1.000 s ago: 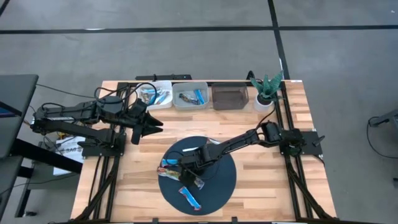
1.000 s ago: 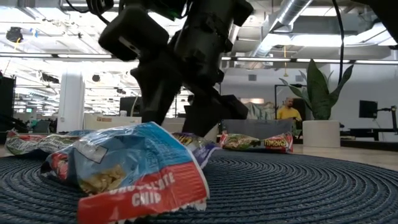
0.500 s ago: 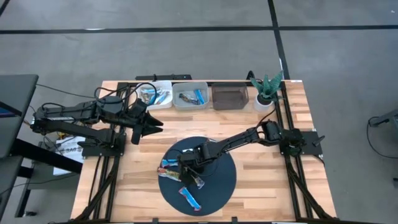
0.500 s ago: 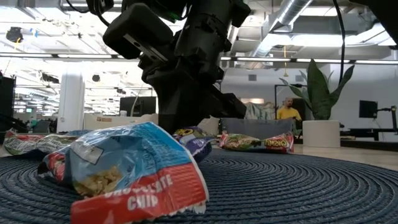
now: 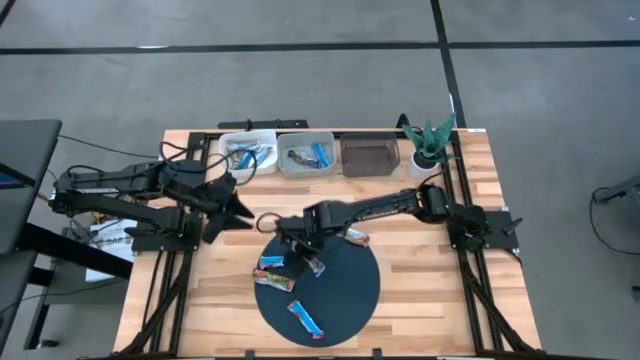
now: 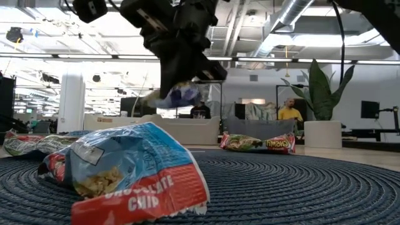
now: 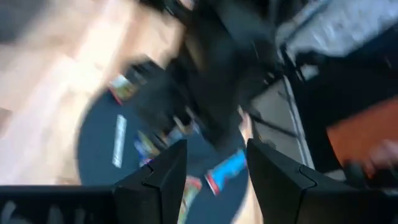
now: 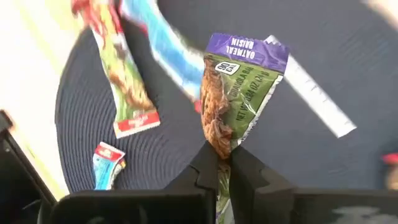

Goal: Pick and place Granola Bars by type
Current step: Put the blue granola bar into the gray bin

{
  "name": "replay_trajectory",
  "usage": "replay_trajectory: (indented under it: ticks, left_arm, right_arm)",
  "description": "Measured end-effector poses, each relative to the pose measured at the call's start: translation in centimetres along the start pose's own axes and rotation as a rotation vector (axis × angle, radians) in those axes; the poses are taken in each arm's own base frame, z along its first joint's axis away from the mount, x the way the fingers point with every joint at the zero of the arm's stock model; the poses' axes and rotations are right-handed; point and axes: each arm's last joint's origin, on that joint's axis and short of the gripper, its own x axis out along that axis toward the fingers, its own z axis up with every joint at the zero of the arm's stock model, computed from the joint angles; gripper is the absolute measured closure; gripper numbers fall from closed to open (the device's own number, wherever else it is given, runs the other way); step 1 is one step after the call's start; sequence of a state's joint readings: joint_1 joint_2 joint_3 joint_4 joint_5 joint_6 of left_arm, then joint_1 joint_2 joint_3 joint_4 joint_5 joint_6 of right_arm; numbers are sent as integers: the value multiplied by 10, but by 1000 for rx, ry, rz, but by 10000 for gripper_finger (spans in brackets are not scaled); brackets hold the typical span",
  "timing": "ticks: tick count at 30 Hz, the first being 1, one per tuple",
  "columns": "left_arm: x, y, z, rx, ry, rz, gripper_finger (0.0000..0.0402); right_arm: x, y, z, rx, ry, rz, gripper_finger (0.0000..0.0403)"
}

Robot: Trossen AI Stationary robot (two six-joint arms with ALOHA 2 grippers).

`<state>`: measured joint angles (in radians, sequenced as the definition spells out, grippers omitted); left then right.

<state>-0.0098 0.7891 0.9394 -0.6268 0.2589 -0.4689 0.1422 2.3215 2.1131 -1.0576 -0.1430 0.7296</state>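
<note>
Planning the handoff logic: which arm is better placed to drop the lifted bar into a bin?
Right. Its pincer is shut on the oatmeal raisin bar, lifted above the mat. The left pincer is open beside the mat, holding nothing.

Up high, the right gripper (image 6: 182, 78) is clamped on a purple-wrapped granola bar (image 6: 178, 95), hanging clear above the dark woven mat (image 6: 300, 187). Right up front lies a blue and red bar marked "chocolate chip" (image 6: 128, 172), crumpled on the mat. Far right, a green and red bar (image 6: 257, 142) lies flat. Another wrapper (image 6: 28, 142) sits at the far left edge. At the back of the tabletop, a potted plant (image 6: 322, 100), and beyond it a person in yellow (image 6: 289, 111).
</note>
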Motion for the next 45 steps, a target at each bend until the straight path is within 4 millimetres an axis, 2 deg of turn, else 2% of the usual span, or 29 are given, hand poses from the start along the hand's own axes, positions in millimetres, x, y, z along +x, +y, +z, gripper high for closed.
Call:
replay_trajectory:
  ticks: [7, 12, 19, 23, 29, 33, 37, 45]
  left_arm:
    - [0, 1, -6, -8, 88, -41, 242]
    - [0, 1, -6, -10, 86, -35, 242]
    - [0, 3, -5, -24, 48, 42, 242]
    - [0, 5, -4, -53, 6, 121, 242]
    - [-1, 10, -2, -130, -96, 289, 242]
    - [-2, 12, -1, -164, -140, 349, 242]
    - [-2, 13, 0, -181, -161, 369, 242]
    - [-2, 12, 1, -201, -173, 370, 242]
  right_arm:
    - [-30, -36, 33, 23, -48, -71, 383]
    - [-49, -76, 64, 74, -106, -85, 384]
    - [-88, -140, 105, 163, -228, -81, 392]
    - [-108, -175, 119, 221, -285, -87, 388]
    - [-121, -220, 130, 311, -315, -96, 388]
    - [-125, -234, 132, 312, -316, -91, 389]
    - [-127, -237, 134, 280, -333, -92, 376]
    - [-130, -243, 137, 263, -354, -58, 297]
